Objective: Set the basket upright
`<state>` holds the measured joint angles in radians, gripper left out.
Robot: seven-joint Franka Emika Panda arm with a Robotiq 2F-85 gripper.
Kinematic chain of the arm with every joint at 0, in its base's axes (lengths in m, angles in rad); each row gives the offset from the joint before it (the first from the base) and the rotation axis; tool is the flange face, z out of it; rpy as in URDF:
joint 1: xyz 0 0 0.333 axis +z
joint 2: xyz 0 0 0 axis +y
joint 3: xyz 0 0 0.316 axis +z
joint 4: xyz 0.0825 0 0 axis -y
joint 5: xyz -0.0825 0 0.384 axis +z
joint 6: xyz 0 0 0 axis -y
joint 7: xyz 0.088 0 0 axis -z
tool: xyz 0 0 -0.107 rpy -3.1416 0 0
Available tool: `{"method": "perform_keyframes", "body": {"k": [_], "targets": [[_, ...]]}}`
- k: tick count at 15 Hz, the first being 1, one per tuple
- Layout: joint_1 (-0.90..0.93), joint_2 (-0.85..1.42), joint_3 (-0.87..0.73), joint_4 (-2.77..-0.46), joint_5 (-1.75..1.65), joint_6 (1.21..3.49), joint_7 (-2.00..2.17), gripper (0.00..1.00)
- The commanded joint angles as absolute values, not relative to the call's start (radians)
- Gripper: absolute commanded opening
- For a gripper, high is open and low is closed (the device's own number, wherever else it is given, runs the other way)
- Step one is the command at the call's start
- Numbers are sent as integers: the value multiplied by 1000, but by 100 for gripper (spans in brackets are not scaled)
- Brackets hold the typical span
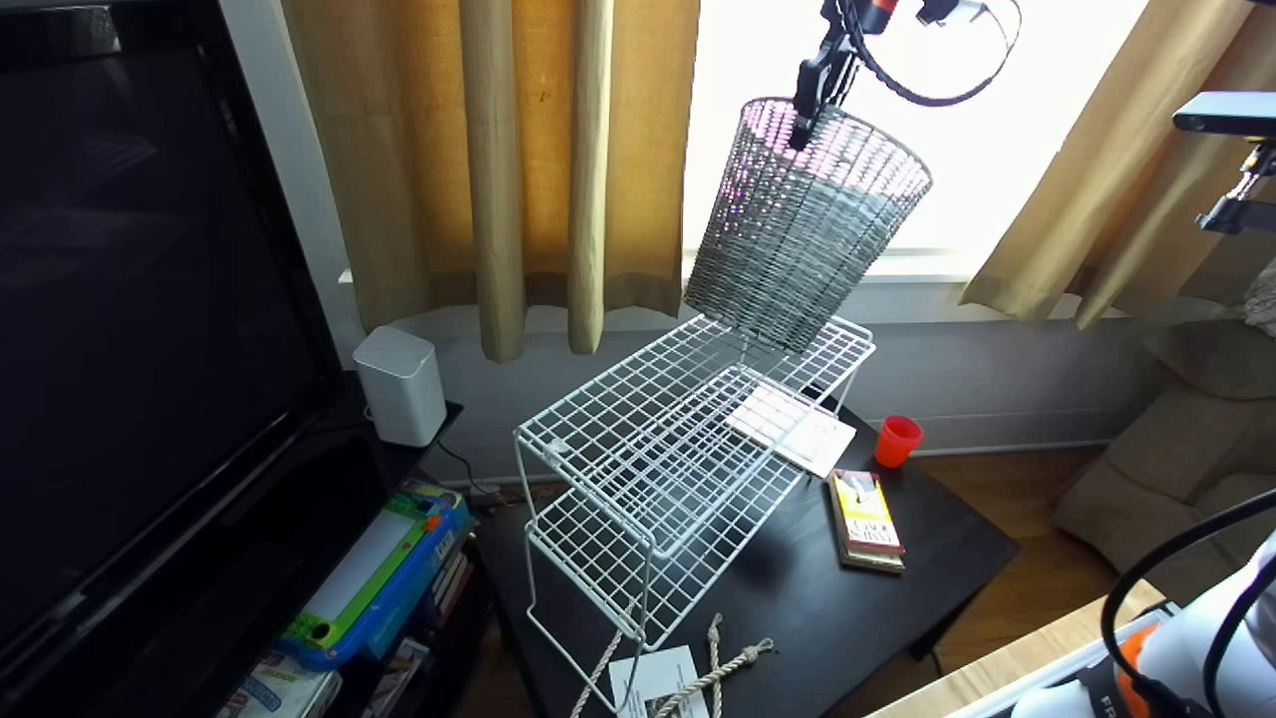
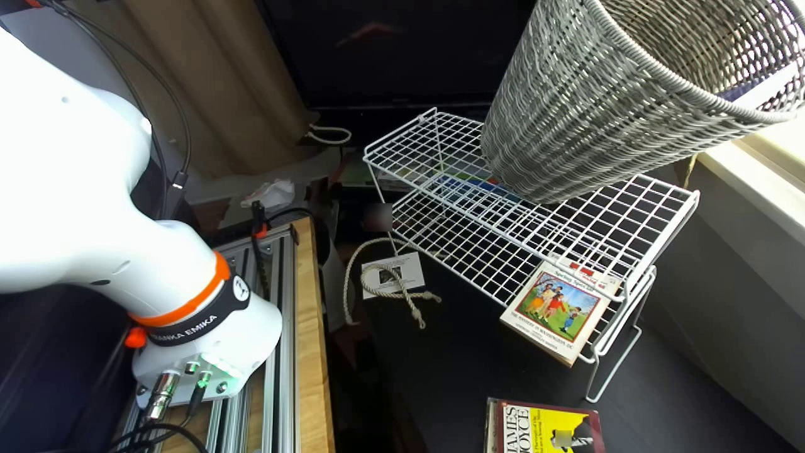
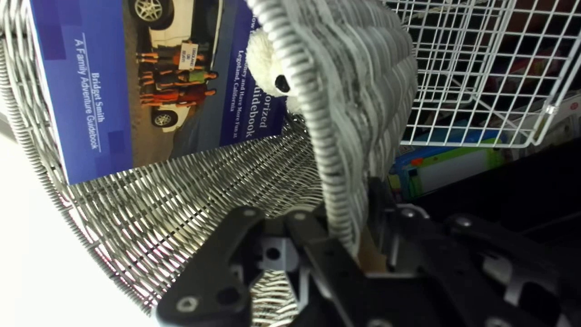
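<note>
Gripper (image 3: 348, 209) up front in wrist view, we see it clamped on the basket (image 1: 809, 225) rim. The basket tilts over the rack (image 1: 623, 424); touching or not, we can't tell. Only wrist view gives us the plush (image 3: 265, 68) inside; only an exterior view, the cup (image 1: 898, 441).

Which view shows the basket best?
An exterior view: it alone frames the whole basket, tilted in the gripper. In an exterior view it looms larger, but the picture's edges cut its rim; the wrist view shows only part of the rim and woven walls.
</note>
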<state>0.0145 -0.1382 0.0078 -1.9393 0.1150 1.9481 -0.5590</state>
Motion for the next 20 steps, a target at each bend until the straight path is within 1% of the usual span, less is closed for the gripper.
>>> {"method": "perform_keyframes", "body": {"k": [1, 9, 14, 20], "targets": [[30, -202, 18, -1983, 44, 1973, -487, 3], [52, -203, 62, -2044, -135, 2080, -354, 3], [72, -208, 85, -2051, -192, 2056, -307, 3], [89, -245, 84, -2089, -161, 2009, -342, 3]]}}
